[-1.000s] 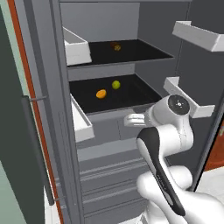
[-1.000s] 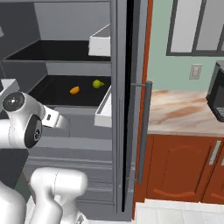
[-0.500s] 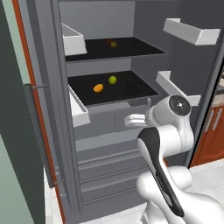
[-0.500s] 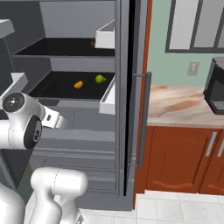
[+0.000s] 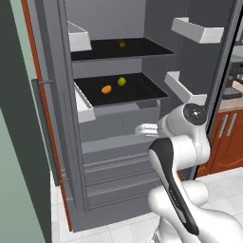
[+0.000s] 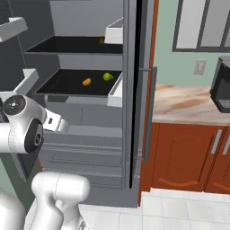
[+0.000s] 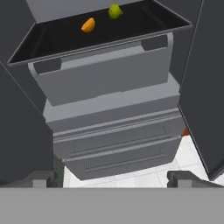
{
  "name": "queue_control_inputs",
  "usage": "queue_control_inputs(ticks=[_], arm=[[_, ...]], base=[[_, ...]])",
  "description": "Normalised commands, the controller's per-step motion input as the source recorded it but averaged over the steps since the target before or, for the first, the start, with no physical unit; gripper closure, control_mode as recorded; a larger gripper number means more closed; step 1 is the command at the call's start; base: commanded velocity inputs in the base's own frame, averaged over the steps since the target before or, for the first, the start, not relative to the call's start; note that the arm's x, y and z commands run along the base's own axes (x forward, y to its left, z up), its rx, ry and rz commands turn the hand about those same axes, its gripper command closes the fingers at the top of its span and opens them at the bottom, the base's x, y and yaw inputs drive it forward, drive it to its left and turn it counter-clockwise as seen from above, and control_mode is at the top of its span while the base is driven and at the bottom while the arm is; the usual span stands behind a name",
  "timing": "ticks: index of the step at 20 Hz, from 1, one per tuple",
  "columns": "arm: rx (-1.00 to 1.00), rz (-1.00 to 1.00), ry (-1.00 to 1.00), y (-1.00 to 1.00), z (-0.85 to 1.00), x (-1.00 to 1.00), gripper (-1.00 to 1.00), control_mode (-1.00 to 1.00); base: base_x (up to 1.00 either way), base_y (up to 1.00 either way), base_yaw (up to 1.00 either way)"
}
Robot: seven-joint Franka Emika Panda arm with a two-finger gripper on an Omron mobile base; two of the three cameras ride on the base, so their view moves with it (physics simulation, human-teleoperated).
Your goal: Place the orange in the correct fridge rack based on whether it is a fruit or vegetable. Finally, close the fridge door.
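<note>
1. The orange (image 5: 107, 89) lies on the fridge rack (image 5: 137, 92), the lower of two glossy black shelf boards. It is a small, rounded, slightly flattened fruit with a smooth bright skin, seated towards the left half of the board
2. Just beside it, to the right and a little further back, sits a round yellow-green fruit (image 5: 122, 81). The two are apart, not touching
3. The fridge rack is wide and flat with a grey front edge. Its surface reflects like polished glass
4. On the upper rack (image 5: 142, 46) rests a small dark reddish-brown item (image 5: 121, 43), too small to identify
5. The fridge interior is matte grey. Below the racks come plain grey drawer fronts (image 7: 118, 148) with horizontal grooves
6. White box-shaped door bins (image 5: 198, 29) hang on the open door at the right of the left base view
7. The gripper (image 7: 112, 178) shows two dark finger tips (image 7: 43, 178) standing wide apart, with nothing between them. It points at the drawer fronts, well below and apart from the orange
8. Beside the fridge stand red-brown wooden cabinets (image 6: 188, 157) under a marbled countertop (image 6: 188, 103)
</note>
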Motion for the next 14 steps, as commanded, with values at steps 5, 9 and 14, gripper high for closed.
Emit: queue_control_inputs(ticks=[5, 9, 14], arm=[[0.00, 0.00, 0.00, 0.00, 0.00, 0.00, -1.00, 1.00], [0.00, 0.00, 0.00, 0.00, 0.00, 0.00, -1.00, 1.00], [0.00, 0.00, 0.00, 0.00, 0.00, 0.00, -1.00, 1.00]], base=[[-0.16, 0.20, 0.04], [0.00, 0.33, 0.03], [0.00, 0.31, 0.02]])
